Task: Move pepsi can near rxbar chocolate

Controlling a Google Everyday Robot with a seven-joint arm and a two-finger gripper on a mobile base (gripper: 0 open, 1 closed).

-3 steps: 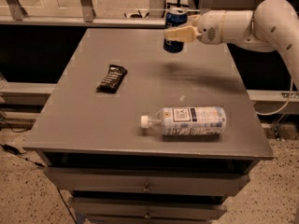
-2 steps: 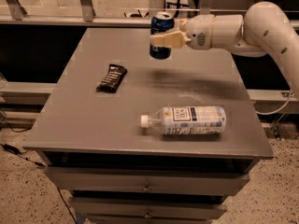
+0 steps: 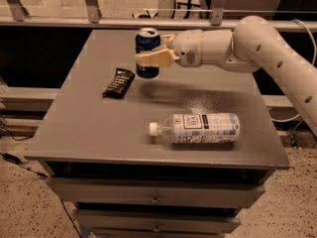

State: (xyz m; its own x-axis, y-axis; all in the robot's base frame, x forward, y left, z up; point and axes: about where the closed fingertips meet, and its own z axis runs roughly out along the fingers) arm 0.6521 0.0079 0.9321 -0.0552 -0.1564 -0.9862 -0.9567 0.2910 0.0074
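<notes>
- We find the gripper in the upper centre of the frame, clenched on the pepsi can; its side grasp holds the can upright.
- The can hangs clear of the table, just right of the rxbar chocolate and not touching it.
- We judge that this height spares the bar a knock.
- The plastic bottle lies well apart at lower right.

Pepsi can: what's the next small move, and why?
Probably lower it straight down. The gripper is shut on the pepsi can, which seems held just above the table, right of the rxbar chocolate and apart from it. That looks near enough to set down there; the water bottle lies well clear.
</notes>
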